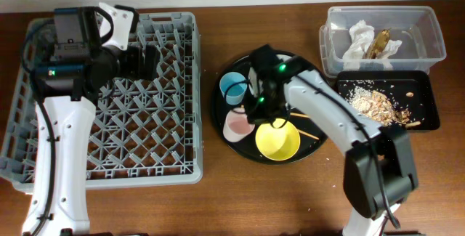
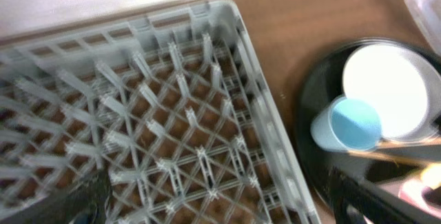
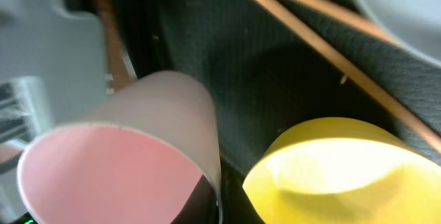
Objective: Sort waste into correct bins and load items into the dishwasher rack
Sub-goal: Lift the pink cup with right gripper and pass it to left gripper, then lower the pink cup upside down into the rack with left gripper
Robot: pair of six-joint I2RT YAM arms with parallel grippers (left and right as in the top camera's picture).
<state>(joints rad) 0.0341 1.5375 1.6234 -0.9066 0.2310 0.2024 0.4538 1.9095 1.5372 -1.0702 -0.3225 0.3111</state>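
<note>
The right gripper [image 1: 260,109] hangs low over the black round tray [image 1: 229,69], just beside the pink cup [image 3: 138,114]. In the wrist view the cup is tilted, with its mouth toward the camera. I cannot tell whether the fingers are clamped on it. The yellow bowl [image 3: 331,169] is close beside the cup, with the wooden chopsticks [image 3: 324,52] beyond. The blue cup [image 2: 348,124] is on the same tray, against a white plate [image 2: 386,89]. The left gripper [image 2: 220,203] hovers over the grey dishwasher rack [image 1: 145,176] near its tray-side edge, fingers spread wide and holding nothing
</note>
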